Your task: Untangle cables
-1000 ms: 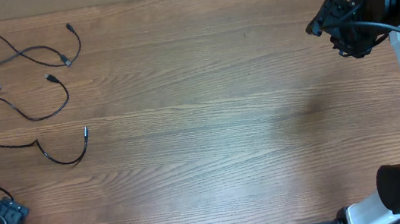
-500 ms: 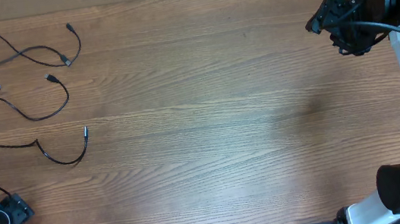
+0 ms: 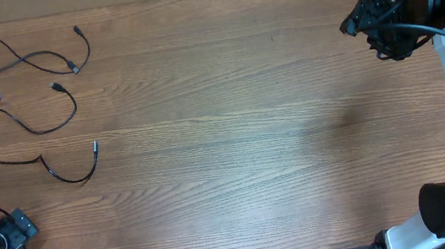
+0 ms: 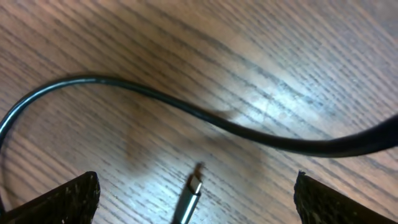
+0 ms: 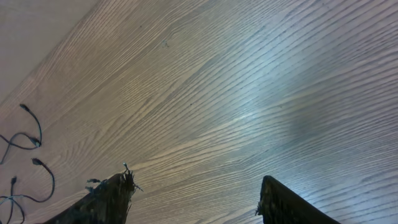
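Slight shift of left gripper (image 4: 199, 198), wide above cable (image 4: 186, 111) on wooden table (image 3: 225, 141); right gripper (image 5: 198, 196) probably wide.

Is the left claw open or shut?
Open. The left gripper has its fingers far apart, gripping nothing; a cable lies beneath.

The lowest cable (image 3: 42, 161) runs off the overhead view's left edge, hiding its far end. The left gripper (image 3: 10, 230) is partly cut off at the bottom-left corner. In the left wrist view a blurred strand (image 4: 205, 118) leaves both side edges and a plug (image 4: 188, 198) is clipped at the bottom; which cable they belong to cannot be told. The right wrist view's distant cables (image 5: 36, 163) are tiny and cropped at the left.
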{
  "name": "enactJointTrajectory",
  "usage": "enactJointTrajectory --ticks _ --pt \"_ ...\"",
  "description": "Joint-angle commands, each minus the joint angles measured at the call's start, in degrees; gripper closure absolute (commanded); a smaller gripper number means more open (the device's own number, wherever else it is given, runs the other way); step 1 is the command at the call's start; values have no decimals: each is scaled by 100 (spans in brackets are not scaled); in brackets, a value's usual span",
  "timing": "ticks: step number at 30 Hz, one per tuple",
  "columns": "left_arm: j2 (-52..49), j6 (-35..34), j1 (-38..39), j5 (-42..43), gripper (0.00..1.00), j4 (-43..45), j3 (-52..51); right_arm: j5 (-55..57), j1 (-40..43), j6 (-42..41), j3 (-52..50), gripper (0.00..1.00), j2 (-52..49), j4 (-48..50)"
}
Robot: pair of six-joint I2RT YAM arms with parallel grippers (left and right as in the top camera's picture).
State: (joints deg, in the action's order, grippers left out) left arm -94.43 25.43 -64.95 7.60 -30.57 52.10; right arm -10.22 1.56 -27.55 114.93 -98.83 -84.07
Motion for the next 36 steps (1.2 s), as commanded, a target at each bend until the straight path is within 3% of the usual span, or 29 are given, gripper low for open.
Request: enactJointTrajectory --ticks 1,7,10,14,15,19,22,25,30,36 --pt "-50 -101 11 509 0 155 -48 11 7 39 -24 34 22 17" --pt "-52 -72 11 1021 3 501 -48 9 7 39 -24 34 22 48" --pt "-57 348 20 1051 11 505 -48 9 7 39 -24 34 22 39" --pt "-57 1172 118 1563 14 557 -48 9 7 37 -24 34 20 42" --pt "-57 1298 160 1709 17 562 -48 7 7 37 -24 34 22 44" --pt "-57 1381 380 1753 49 612 -46 -35 7 31 -24 34 20 42" --pt "-57 1174 492 1801 53 769 -46 -35 7 15 -24 34 20 42" --pt "-57 680 507 1799 76 940 -46 -35 7 17 -24 34 20 37" --pt "-48 -1174 507 1801 96 1515 15 -33 7 17 -24 34 20 7" --pt "-31 -3941 492 2476 96 1989 361 -33 7 17 -24 34 20 -31"
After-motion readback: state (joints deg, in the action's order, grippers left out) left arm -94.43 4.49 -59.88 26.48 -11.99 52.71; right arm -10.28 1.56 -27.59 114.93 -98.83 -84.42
